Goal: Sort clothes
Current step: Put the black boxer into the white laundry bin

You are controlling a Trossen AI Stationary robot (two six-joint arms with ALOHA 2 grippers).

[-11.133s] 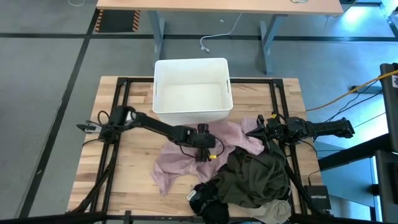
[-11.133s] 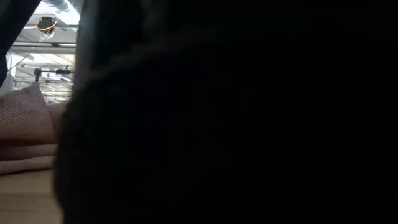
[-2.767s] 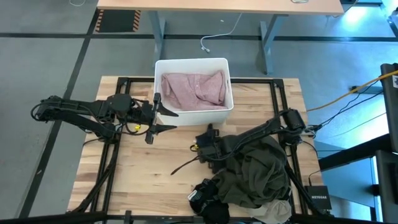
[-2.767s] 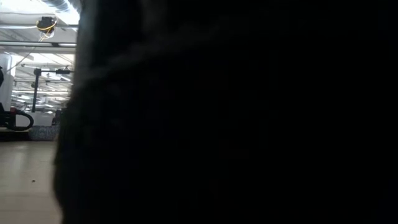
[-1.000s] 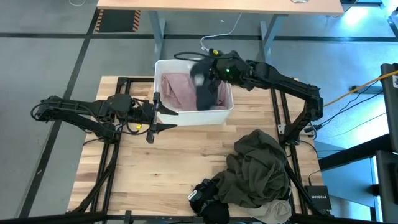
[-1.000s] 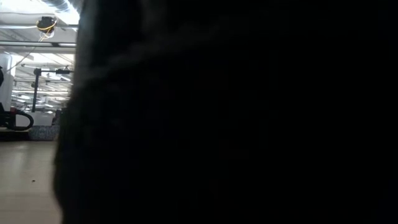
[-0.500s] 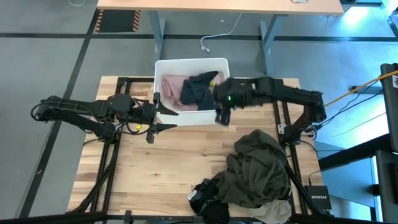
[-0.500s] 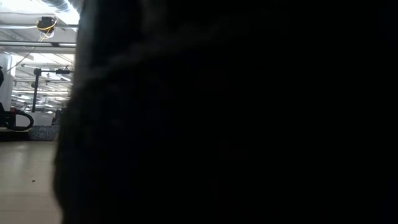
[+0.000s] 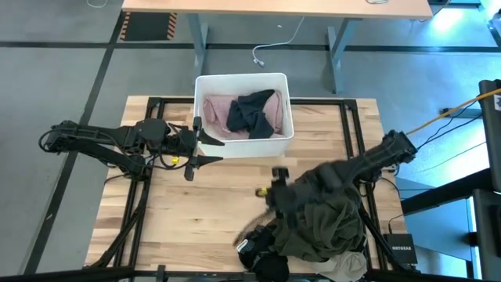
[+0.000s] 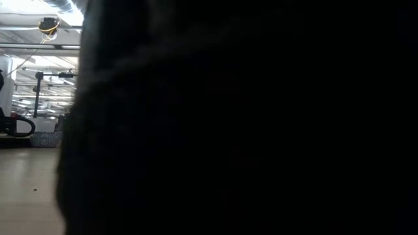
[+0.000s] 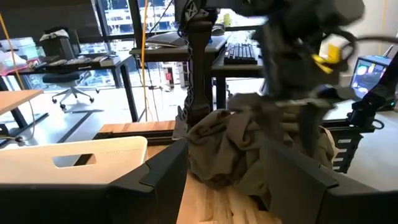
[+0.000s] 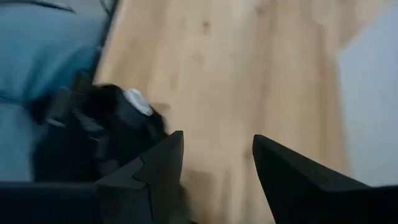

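The white bin (image 9: 202, 117) at the table's far middle holds a dusty pink garment (image 9: 215, 110) with a black garment (image 9: 252, 112) lying on it. On the near right of the table, a dark olive green garment (image 9: 333, 223) lies heaped. A black garment (image 9: 257, 252) sits at its near left and a beige-grey one (image 9: 350, 267) at the near edge. My right gripper (image 9: 264, 205) hovers open at the heap's left edge, over bare wood (image 12: 217, 140). My left gripper (image 9: 220, 151) waits open beside the bin's near left corner (image 11: 221, 155).
Dark cloth lying close in front of the low camera (image 10: 248, 130) blocks almost all of that view. Bare wooden table top (image 9: 211, 204) lies between the bin and the heap. Black frame rails (image 9: 153, 110) run along the table's sides.
My right gripper has let go of the black garment over the bin, and it now lies on the pink one. The gripper has then swung toward the table's near edge, down to the left edge of the olive heap.
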